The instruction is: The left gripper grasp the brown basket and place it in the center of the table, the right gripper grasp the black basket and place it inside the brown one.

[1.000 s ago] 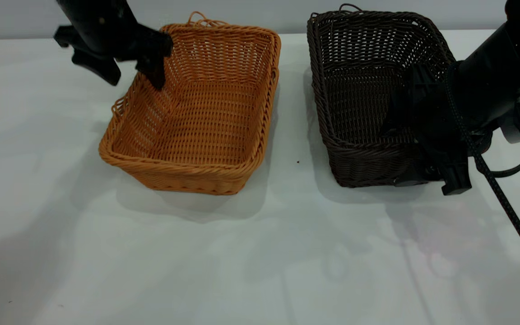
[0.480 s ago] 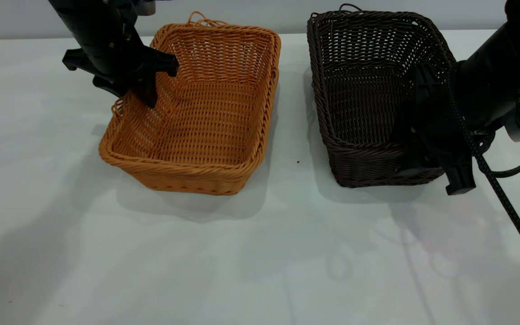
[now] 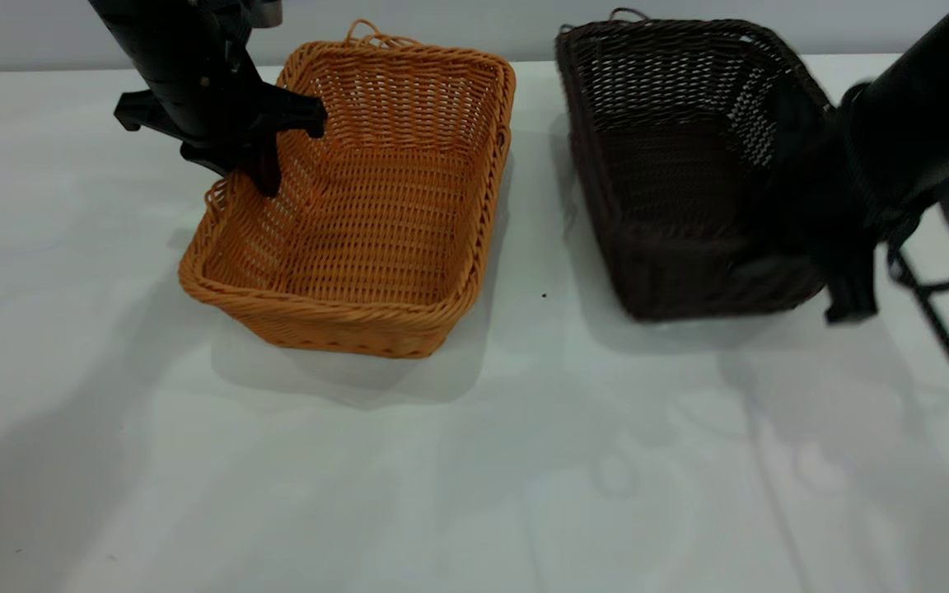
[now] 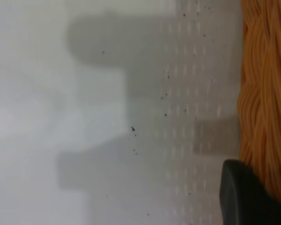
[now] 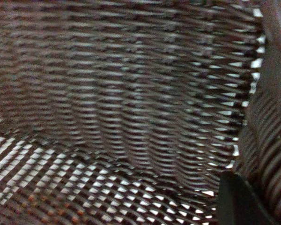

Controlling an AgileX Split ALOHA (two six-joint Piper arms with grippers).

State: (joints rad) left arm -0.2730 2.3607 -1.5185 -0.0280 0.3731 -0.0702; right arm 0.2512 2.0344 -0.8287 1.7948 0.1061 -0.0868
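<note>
The brown basket (image 3: 376, 239) stands on the table (image 3: 474, 461) at the back left. My left gripper (image 3: 241, 169) is shut on its left wall, one finger inside and one outside. In the left wrist view the outer finger (image 4: 243, 197) lies against the braided rim (image 4: 264, 93). The black basket (image 3: 664, 189) is at the back right, tilted with its right side raised. My right gripper (image 3: 804, 280) is shut on its right wall near the front corner. The right wrist view shows the dark weave (image 5: 122, 93) and one finger (image 5: 239, 201) inside.
The table's front half and centre are bare white surface. A narrow gap of table separates the two baskets. A black cable (image 3: 948, 346) hangs from the right arm down to the right edge.
My left gripper came down onto the brown basket's left wall and stayed there. My right gripper rose and tipped the black basket, lifting its right side off the table.
</note>
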